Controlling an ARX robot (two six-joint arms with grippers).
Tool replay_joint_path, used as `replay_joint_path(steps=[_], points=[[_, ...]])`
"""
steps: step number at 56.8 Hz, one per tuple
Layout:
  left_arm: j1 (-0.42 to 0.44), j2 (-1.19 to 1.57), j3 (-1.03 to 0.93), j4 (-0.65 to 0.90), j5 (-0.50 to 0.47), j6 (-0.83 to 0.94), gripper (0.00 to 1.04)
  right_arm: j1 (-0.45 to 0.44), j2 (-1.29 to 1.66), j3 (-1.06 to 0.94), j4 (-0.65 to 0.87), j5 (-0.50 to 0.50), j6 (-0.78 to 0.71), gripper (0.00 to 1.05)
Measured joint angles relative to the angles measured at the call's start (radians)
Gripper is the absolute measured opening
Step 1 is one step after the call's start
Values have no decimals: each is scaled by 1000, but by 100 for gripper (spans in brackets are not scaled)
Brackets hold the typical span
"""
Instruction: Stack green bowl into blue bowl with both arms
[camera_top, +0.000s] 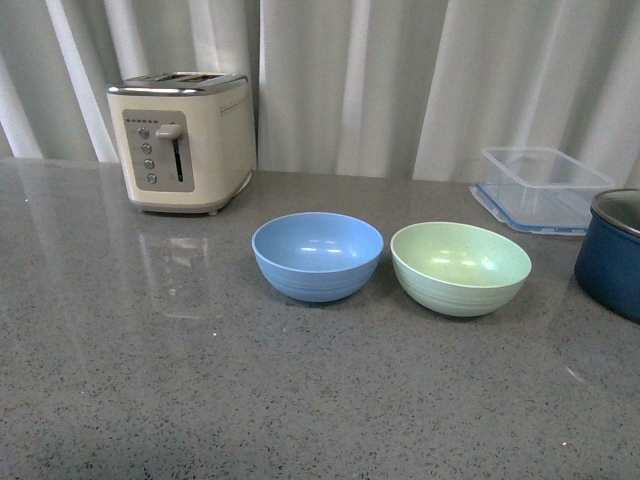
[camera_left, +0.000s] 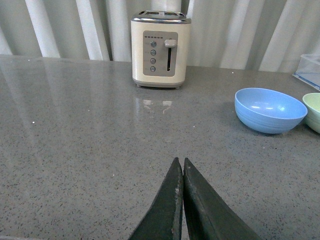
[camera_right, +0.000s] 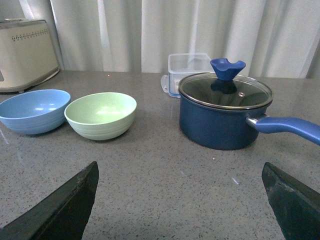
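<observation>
Grey counter (camera_top: 150, 390) is filling the front view, where the blue bowl (camera_top: 317, 255) and green bowl (camera_top: 460, 267) are sitting side by side, just apart, both empty, no arm showing. From my left wrist, my left gripper (camera_left: 182, 200) is hovering over bare counter, fingers pressed together, well apart from the bowls. From my right wrist, my right gripper (camera_right: 180, 205) is standing spread wide, empty, with green bowl and pot (camera_right: 225, 117) ahead. By my judgement, nothing is stacked: grasping, lifting and nesting are all remaining.

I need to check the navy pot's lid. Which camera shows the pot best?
The right wrist view: the whole pot, glass lid, knob and handle show. The front view catches only its left part at the picture's edge. The left wrist view misses it.
</observation>
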Motion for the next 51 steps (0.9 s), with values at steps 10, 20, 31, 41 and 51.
replay_joint_path(steps=[10,20,31,41,51], points=[[0,-153,0,-186,0,0,4,0,0,0,0,0,0,95],[0,-188,0,-193,-1,0,10,0,0,0,0,0,0,95],[0,-188,0,-195,0,0,43,0,0,0,0,0,0,95],[0,-189,0,-195,0,0,80,40,238,126,-69,-2,68,95],[0,-188,0,-195,0,2,98,45,765,404,65,-201,286,95]])
